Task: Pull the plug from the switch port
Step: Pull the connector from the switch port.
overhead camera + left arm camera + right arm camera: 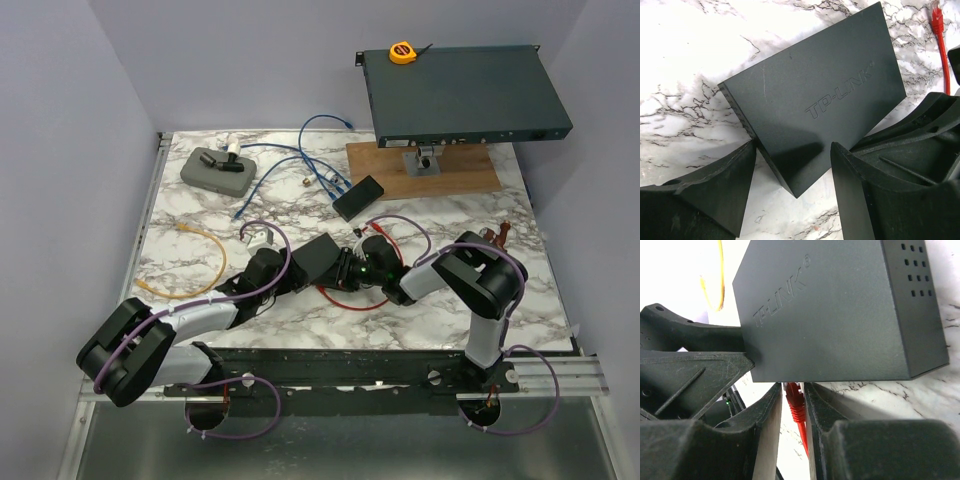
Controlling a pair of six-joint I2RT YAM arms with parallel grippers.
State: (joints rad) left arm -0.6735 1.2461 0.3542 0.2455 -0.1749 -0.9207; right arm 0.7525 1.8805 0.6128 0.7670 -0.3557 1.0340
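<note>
A small black TP-LINK switch (318, 257) is up off the marble table (460, 220) between my two grippers. My left gripper (290, 268) straddles its near corner (825, 95), with both fingers against its edges. A red plug (796, 400) sits in the port on the switch's (840, 310) lower face. My right gripper (792, 390) has its fingers closed round the plug, tips right under the switch. The red cable (340, 298) loops on the table below the right gripper (355, 268); it also shows in the left wrist view (940, 35).
A large rack switch (460, 95) with a yellow tape measure (402, 52) stands on a wooden board (470, 175) at the back right. A black box (358, 197), blue cables (300, 165), a grey device (218, 170) and a yellow cable (195, 265) lie around.
</note>
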